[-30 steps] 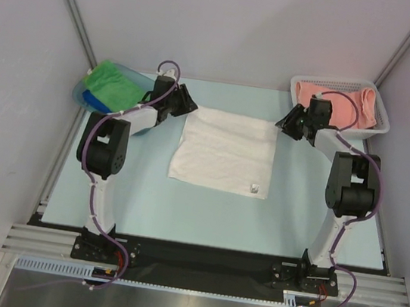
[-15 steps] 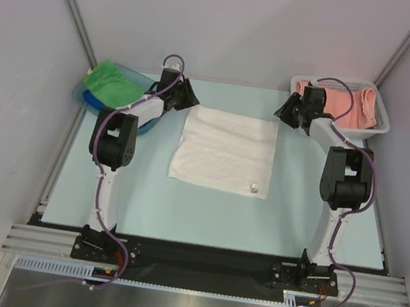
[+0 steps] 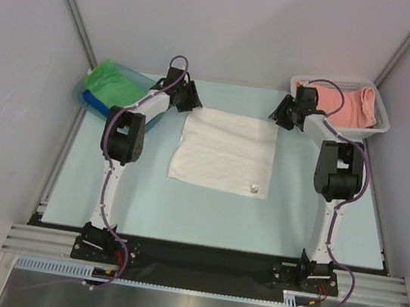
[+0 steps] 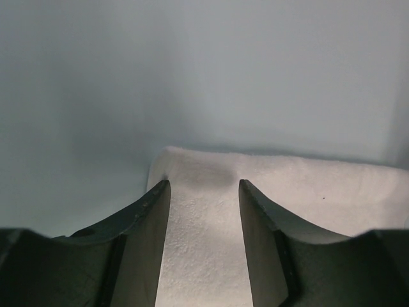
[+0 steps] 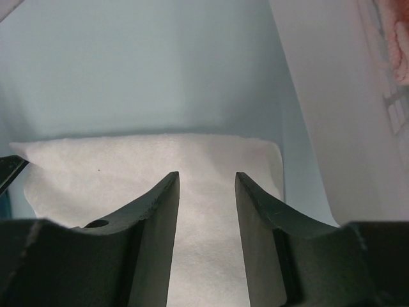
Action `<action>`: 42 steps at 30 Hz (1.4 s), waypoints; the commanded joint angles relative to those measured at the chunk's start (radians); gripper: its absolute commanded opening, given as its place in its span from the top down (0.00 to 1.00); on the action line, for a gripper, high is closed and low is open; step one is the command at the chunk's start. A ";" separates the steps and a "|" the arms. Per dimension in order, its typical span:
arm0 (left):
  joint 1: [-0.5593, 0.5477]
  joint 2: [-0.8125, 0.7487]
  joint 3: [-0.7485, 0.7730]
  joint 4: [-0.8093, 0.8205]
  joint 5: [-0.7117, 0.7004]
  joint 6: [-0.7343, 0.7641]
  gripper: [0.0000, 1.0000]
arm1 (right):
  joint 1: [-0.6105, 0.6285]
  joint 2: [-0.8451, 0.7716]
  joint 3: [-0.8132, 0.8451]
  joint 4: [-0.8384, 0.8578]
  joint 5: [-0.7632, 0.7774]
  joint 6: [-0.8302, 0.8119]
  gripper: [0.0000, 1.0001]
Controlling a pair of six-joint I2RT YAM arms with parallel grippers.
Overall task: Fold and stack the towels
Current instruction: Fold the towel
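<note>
Pale blue and smooth, the desk point(image 3: 144, 206) sits between plain grey walls point(image 3: 230, 27), with a white towel point(image 3: 226, 150) spread flat across its far middle. The towel is a soft, nubbly terry square, slightly skewed, with a small tag point(image 3: 255, 186) at its near right corner.

The left arm point(image 3: 151, 104) reaches to the towel's far left corner and the right arm point(image 3: 319, 128) to its far right corner. Both pairs of hard, dark, curved jaws stand apart, just inside their corners, clamped on nothing.

The likeliest trouble is a shallow pinch. Thin, limp cloth lying flat on a slick surface could slide out, or only a few loops might catch. If one corner held and the other slipped, the fold would come over crooked.

A green towel point(image 3: 112, 83) lies in the blue tray point(image 3: 80, 94) at far left. A salmon pink towel point(image 3: 342, 104) fills the white basket point(image 3: 381, 125) at far right.
</note>
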 commanded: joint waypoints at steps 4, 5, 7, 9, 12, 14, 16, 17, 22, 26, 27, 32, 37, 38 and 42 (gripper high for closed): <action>0.007 0.021 0.096 -0.067 -0.035 0.030 0.49 | -0.009 0.036 0.071 -0.055 0.096 -0.049 0.55; 0.007 0.024 0.108 -0.075 -0.045 0.033 0.49 | -0.006 0.030 0.073 -0.072 0.115 -0.066 0.55; 0.007 0.015 0.107 -0.095 -0.065 0.039 0.50 | 0.002 0.013 0.059 -0.075 0.147 -0.082 0.55; 0.007 -0.017 0.068 -0.070 -0.072 0.046 0.50 | 0.025 -0.010 0.053 -0.080 0.214 -0.124 0.54; 0.007 -0.030 0.068 -0.082 -0.090 0.056 0.49 | 0.057 -0.004 0.073 -0.112 0.302 -0.167 0.54; 0.007 -0.022 0.100 -0.116 -0.108 0.064 0.49 | 0.068 0.011 0.103 -0.144 0.346 -0.179 0.54; 0.007 -0.022 0.107 -0.141 -0.125 0.072 0.49 | 0.072 0.030 0.119 -0.161 0.377 -0.190 0.54; 0.007 -0.022 0.111 -0.148 -0.134 0.076 0.49 | 0.076 0.037 0.129 -0.174 0.403 -0.195 0.54; 0.007 -0.016 0.119 -0.167 -0.136 0.096 0.47 | 0.080 0.073 0.148 -0.183 0.425 -0.207 0.53; 0.007 0.033 0.178 -0.182 -0.119 0.098 0.46 | 0.086 0.100 0.172 -0.191 0.428 -0.214 0.53; 0.007 0.041 0.185 -0.182 -0.118 0.098 0.47 | 0.085 0.106 0.186 -0.192 0.428 -0.215 0.53; 0.007 0.071 0.211 -0.191 -0.112 0.096 0.48 | 0.088 0.136 0.209 -0.206 0.423 -0.218 0.54; 0.006 0.099 0.222 -0.199 -0.108 0.096 0.48 | 0.091 0.154 0.228 -0.215 0.448 -0.219 0.54; 0.006 0.104 0.235 -0.210 -0.110 0.098 0.48 | 0.091 0.159 0.234 -0.218 0.451 -0.219 0.54; 0.006 0.128 0.261 -0.225 -0.101 0.098 0.49 | 0.094 0.183 0.264 -0.233 0.448 -0.222 0.55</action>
